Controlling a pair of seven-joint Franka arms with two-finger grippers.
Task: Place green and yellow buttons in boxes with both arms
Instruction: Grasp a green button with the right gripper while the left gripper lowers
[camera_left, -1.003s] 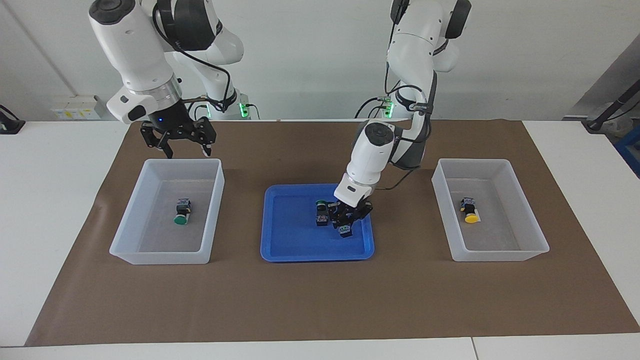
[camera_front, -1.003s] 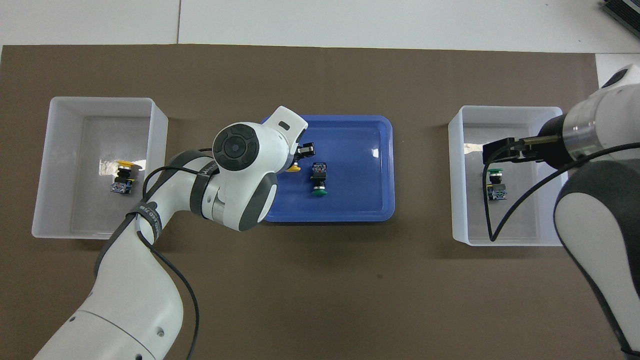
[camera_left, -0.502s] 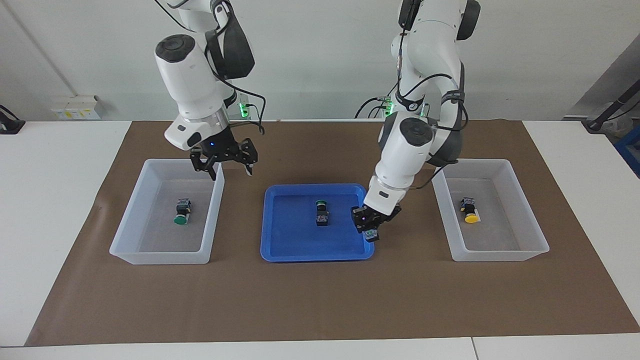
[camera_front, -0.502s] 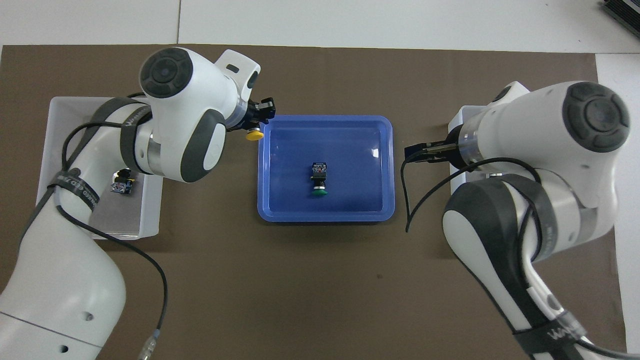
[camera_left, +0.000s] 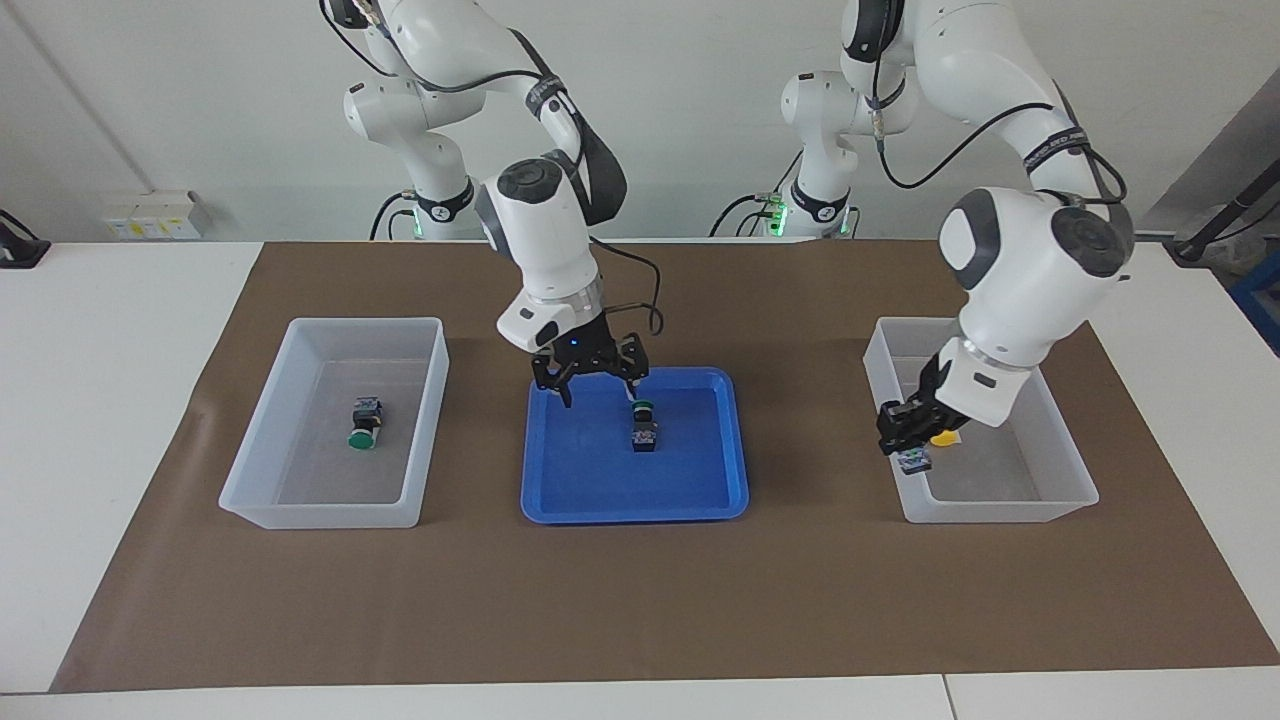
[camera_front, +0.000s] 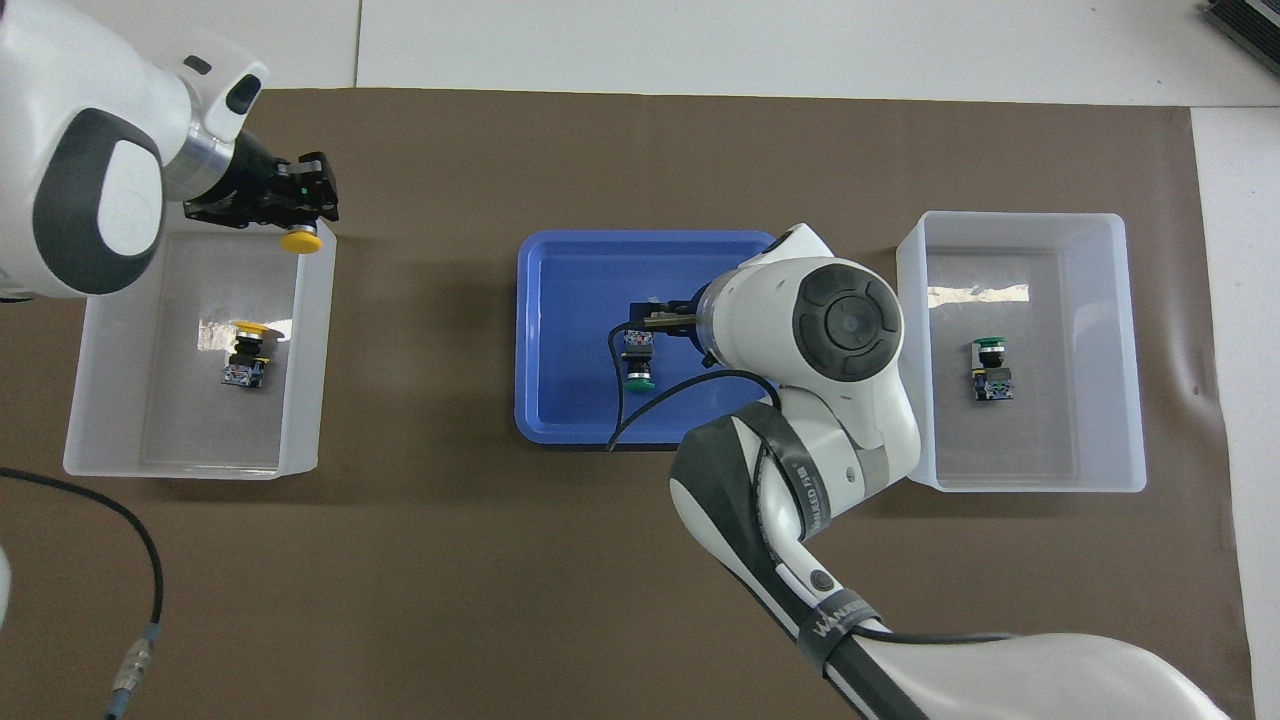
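Note:
My left gripper (camera_left: 905, 438) is shut on a yellow button (camera_front: 300, 241) and holds it over the tray-side wall of the box (camera_left: 1000, 508) at the left arm's end, which also shows in the overhead view (camera_front: 180, 468). A second yellow button (camera_front: 245, 350) lies in that box. My right gripper (camera_left: 598, 392) is open, well above the blue tray (camera_left: 600, 490), where a green button (camera_left: 643, 425) lies in the tray's middle (camera_front: 638, 362). Another green button (camera_left: 364, 424) lies in the box (camera_left: 320, 514) at the right arm's end.
The tray and both boxes stand in a row on a brown mat (camera_left: 640, 600). In the overhead view the right arm's wrist (camera_front: 830, 330) covers part of the tray (camera_front: 570, 300).
My left gripper has carried the yellow button from the tray's edge to over its box. My right gripper has moved from over its box to over the tray, where the green button lies.

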